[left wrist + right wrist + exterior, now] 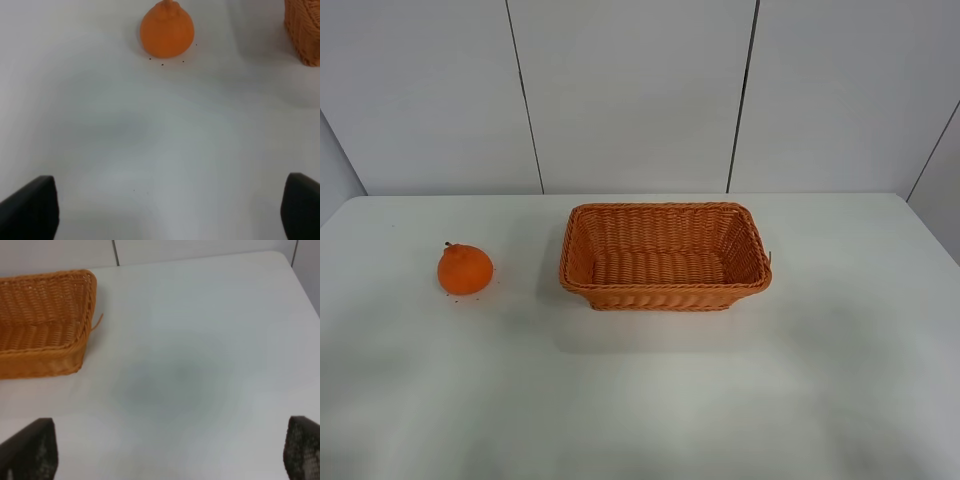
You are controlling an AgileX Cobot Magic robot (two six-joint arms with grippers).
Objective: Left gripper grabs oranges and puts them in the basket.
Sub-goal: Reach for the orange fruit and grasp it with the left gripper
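Observation:
The orange [465, 269] sits on the white table at the left, with a knob and dark stem on top. It also shows in the left wrist view [166, 30], well ahead of the open, empty left gripper [170, 210], whose black fingertips [31, 207] stand wide apart. The wicker basket [665, 295] stands empty in the middle of the table, to the right of the orange. Its corner shows in the left wrist view [304, 30]. The right gripper [165, 452] is open and empty, with the basket's end [45, 360] ahead of it. Neither arm shows in the exterior high view.
The white table [720, 400] ends at a grey panelled wall [630, 90] at the back. Small dark specks [162, 64] lie on the table by the orange. A loose wicker strand [96, 321] sticks out of the basket's right end.

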